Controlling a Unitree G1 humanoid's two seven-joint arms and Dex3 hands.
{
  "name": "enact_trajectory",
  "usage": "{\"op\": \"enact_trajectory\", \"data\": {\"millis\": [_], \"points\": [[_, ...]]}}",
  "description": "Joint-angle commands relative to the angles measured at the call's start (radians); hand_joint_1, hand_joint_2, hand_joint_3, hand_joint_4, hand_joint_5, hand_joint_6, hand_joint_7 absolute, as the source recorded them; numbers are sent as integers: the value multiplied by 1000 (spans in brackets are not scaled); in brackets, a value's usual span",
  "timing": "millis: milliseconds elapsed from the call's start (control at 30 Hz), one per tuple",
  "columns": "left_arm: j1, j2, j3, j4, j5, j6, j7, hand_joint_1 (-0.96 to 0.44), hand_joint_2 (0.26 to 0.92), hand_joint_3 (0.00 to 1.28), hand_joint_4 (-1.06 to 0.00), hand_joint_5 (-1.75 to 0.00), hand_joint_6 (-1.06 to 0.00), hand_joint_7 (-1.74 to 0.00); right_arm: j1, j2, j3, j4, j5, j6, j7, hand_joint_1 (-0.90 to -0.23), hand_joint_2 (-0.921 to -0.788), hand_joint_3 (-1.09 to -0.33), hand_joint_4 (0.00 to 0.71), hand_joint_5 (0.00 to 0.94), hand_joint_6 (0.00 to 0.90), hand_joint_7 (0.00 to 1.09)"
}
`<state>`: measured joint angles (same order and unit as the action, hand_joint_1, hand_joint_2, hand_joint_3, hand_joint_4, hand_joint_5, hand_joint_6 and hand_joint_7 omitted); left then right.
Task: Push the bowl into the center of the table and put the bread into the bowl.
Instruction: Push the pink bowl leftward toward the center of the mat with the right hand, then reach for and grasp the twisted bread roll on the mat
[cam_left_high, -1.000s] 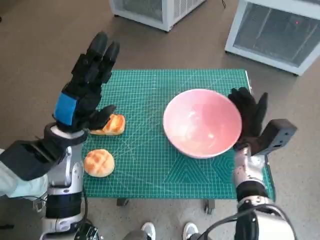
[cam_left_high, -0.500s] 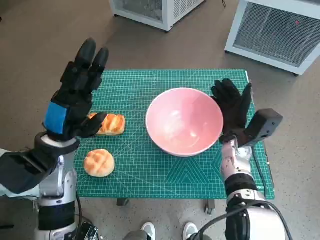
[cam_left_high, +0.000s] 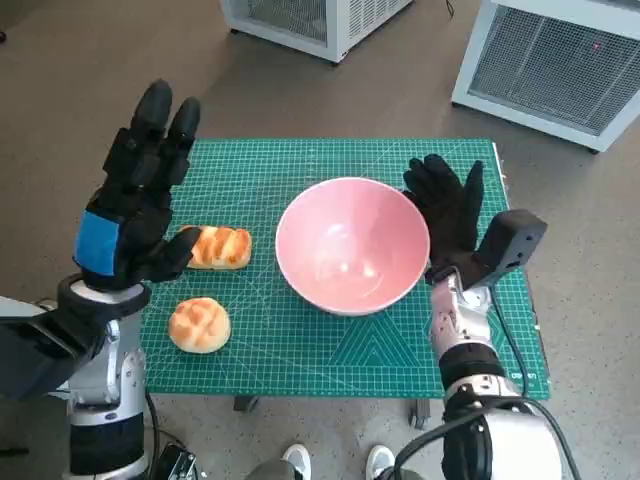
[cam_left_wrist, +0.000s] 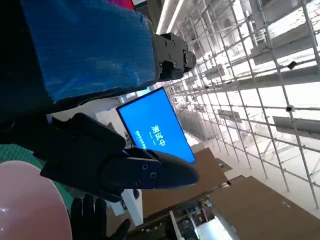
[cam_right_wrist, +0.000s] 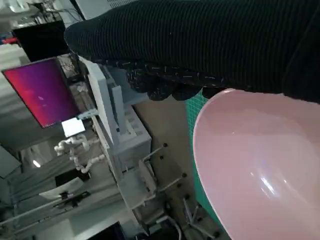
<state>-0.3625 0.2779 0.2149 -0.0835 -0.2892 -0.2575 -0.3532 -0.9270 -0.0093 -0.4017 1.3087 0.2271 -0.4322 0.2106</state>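
- Bowl (cam_left_high: 352, 246): pink, upright, near the middle of the green mat (cam_left_high: 300, 360); the push step appears almost complete.
- Right hand (cam_left_high: 445, 215): fingers spread, flat against the bowl's right rim, grasping nothing.
- Left hand (cam_left_high: 135, 195): raised above the mat's left edge, fingers apart, empty.
- Bread: long loaf (cam_left_high: 218, 247) and round bun (cam_left_high: 199, 324) lie left of the bowl; placement not yet done.

A pink bowl (cam_left_high: 352, 243) sits mid-frame on the green mat (cam_left_high: 300, 340), the gloved right hand (cam_left_high: 445, 210) flat against its right side. At left the left hand (cam_left_high: 132, 200) is raised, fingers spread — two breads below it: an oblong bread (cam_left_high: 220, 247) and a round bread (cam_left_high: 199, 324).
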Motion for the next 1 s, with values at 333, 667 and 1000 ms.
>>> {"op": "enact_trajectory", "data": {"millis": [333, 667, 1000], "points": [[-5, -7, -11, 26, 16, -19, 6, -711, 921, 320, -114, 0, -154, -32, -22, -59, 37, -14, -50, -37, -5, -605, -921, -902, 225, 1, 211, 209], [-72, -24, -47, 105, 30, -54, -7, -718, 921, 316, -114, -2, -176, -41, -16, -93, 87, -111, -69, -263, 104, -692, -921, -835, 211, 0, 213, 208], [-162, -47, -92, 176, 34, -84, -28, -728, 921, 305, -119, -4, -171, -36, 29, -87, 130, -326, -15, -369, 238, -694, -921, -781, 213, 2, 207, 223]]}}
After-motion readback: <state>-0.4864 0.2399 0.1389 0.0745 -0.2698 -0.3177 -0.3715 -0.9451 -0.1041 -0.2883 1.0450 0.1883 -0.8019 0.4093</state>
